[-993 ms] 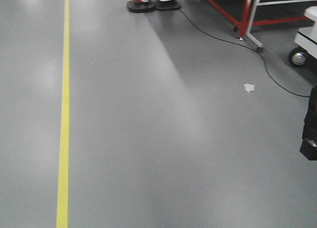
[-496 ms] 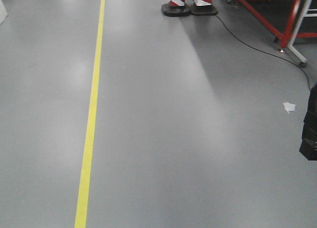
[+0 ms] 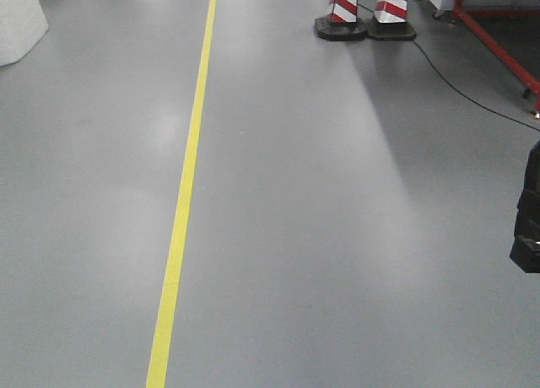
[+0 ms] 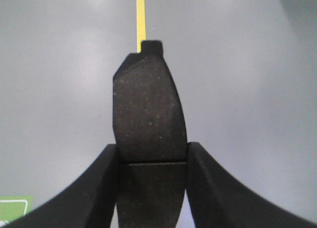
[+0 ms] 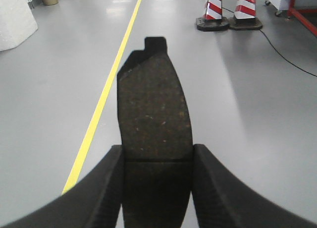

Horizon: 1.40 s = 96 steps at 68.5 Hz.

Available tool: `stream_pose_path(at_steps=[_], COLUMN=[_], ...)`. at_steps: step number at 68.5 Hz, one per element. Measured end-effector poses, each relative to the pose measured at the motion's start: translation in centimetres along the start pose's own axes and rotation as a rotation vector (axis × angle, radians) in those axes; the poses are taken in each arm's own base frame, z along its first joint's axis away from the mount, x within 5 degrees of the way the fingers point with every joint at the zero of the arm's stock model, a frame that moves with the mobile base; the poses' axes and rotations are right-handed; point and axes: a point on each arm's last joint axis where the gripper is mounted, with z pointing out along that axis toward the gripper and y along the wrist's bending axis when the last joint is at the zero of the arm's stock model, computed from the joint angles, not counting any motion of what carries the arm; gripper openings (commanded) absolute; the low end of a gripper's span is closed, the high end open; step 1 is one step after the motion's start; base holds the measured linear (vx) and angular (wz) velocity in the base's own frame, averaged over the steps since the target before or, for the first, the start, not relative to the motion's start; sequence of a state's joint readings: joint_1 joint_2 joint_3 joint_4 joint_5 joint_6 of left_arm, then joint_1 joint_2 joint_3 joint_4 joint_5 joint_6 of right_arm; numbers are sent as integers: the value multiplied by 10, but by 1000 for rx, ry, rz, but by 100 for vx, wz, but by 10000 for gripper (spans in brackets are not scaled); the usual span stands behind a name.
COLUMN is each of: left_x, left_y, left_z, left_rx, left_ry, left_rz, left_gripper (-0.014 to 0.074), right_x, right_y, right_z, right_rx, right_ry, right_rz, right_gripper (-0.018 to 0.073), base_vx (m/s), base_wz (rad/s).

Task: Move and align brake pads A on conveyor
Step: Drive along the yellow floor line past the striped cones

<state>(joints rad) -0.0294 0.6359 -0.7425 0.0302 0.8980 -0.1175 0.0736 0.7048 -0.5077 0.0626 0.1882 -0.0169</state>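
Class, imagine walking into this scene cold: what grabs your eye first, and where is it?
Each wrist view is filled by the gripper's own dark fingers, nearly closed, with no brake pad in them. In the front view, a yellow line runs up the grey floor, with two red-and-white striped cones at the top right.

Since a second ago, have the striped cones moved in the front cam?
No. The cones slid right in frame, but so did the yellow floor line; their spacing holds, so the view panned left instead.
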Motion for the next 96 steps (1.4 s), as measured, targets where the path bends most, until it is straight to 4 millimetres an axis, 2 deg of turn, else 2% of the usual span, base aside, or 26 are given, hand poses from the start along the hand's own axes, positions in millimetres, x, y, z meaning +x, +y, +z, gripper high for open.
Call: stream_pose_path(at_steps=[96], left_x=[0], left_y=[0], left_z=[0], left_rx=[0], left_ry=[0], left_rz=[0], left_gripper=[135], right_x=[0], right_y=[0], right_z=[0], right_rx=[0], right_ry=[0], right_rz=[0], right_gripper=[33], base_vx=[49], base_wz=[2])
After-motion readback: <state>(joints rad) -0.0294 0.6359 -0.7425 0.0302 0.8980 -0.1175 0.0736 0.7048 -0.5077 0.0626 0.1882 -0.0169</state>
